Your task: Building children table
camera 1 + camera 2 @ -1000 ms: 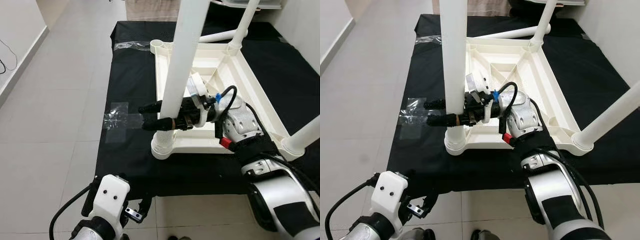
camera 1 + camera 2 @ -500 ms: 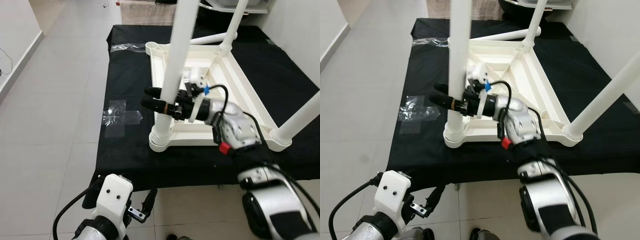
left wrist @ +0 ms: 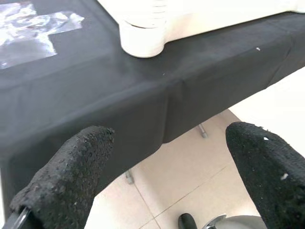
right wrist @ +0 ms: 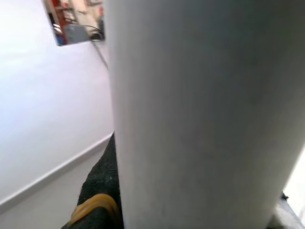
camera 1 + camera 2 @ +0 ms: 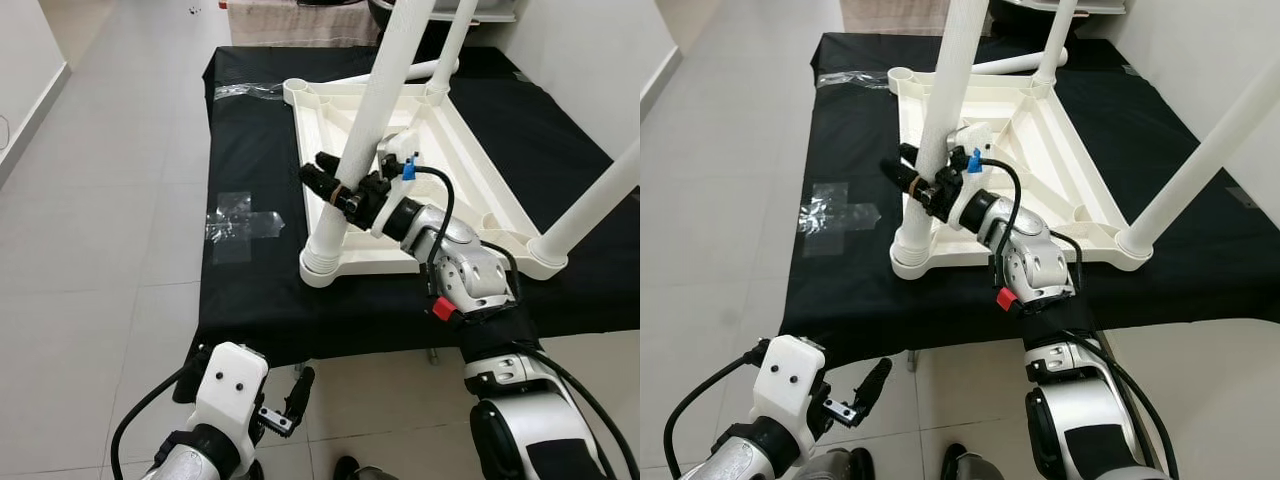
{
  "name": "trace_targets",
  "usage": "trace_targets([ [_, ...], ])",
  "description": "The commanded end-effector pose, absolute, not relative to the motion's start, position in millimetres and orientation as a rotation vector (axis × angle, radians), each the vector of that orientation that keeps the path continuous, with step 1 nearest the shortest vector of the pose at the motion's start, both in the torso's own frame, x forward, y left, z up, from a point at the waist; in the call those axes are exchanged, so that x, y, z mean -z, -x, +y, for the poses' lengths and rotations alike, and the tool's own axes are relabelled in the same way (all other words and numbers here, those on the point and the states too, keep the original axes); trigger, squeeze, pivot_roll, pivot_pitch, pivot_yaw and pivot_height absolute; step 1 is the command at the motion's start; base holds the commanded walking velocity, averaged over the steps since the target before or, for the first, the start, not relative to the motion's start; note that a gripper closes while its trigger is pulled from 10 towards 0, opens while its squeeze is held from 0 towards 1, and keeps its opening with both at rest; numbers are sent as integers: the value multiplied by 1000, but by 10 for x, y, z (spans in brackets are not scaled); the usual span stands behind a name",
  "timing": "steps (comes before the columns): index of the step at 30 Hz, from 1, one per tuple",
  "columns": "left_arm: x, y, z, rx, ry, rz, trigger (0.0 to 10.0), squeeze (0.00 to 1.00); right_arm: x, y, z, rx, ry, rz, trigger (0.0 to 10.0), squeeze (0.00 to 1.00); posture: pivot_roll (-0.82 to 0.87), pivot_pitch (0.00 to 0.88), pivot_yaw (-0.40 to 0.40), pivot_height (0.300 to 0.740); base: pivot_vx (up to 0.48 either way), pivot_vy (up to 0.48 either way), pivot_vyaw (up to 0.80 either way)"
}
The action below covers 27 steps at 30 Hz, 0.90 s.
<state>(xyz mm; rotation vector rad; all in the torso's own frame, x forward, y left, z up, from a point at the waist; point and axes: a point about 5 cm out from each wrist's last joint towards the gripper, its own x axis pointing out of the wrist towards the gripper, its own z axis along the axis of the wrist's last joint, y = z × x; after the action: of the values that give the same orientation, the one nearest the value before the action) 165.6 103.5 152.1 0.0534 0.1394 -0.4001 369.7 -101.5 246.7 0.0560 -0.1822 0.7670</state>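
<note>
Tabletop [image 5: 440, 150]: inverted on bench [image 5: 250, 150]. Right gripper [image 5: 338, 188]: jaws clenched around near-corner leg [image 5: 375, 120], seating it. Left gripper [image 5: 290, 400]: jaws released, idle.

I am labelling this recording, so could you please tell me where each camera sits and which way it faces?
Left eye view: on the head, looking forward and down at the upturned white table on the black cloth; right gripper shut on the near table leg, left gripper low.
Right eye view: beside it, same scene.
Left wrist view: along the open left fingers at the cloth edge and the leg socket.
Right wrist view: pressed against the leg.
Shared: leg and socket.
</note>
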Motion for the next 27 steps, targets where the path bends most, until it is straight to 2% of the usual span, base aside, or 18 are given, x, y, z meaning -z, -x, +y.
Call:
trace_targets([
  [1,-1456,-1647,1028,403,-44,174,10000,0,-2301,-3730,-1140,-665,-17,-100,10000,0,150,228,-90,740,0,0,0],
  [9,-1445,-1660,1027,402,-40,174,10000,0,-2268,-3703,-1082,-563,-23,-44,10000,0,139,223,-88,740,0,0,0],
  [12,-1438,-1675,1020,402,-40,172,10000,0,-2256,-3771,-1084,-379,-59,-39,10000,0,141,223,-90,740,0,0,0],
  [16,-1440,-1683,1018,401,-39,170,10000,0,-2259,-3803,-1101,-293,-55,-42,10000,0,137,228,-94,740,0,0,0],
  [22,-1447,-1688,1017,402,-35,168,10000,0,-2334,-3838,-1143,-36,-75,-80,10000,0,138,236,-91,740,0,0,0],
  [27,-1458,-1685,1021,400,-36,164,10000,0,-2347,-3788,-1089,69,-38,-106,10000,0,134,237,-90,740,0,0,0],
])
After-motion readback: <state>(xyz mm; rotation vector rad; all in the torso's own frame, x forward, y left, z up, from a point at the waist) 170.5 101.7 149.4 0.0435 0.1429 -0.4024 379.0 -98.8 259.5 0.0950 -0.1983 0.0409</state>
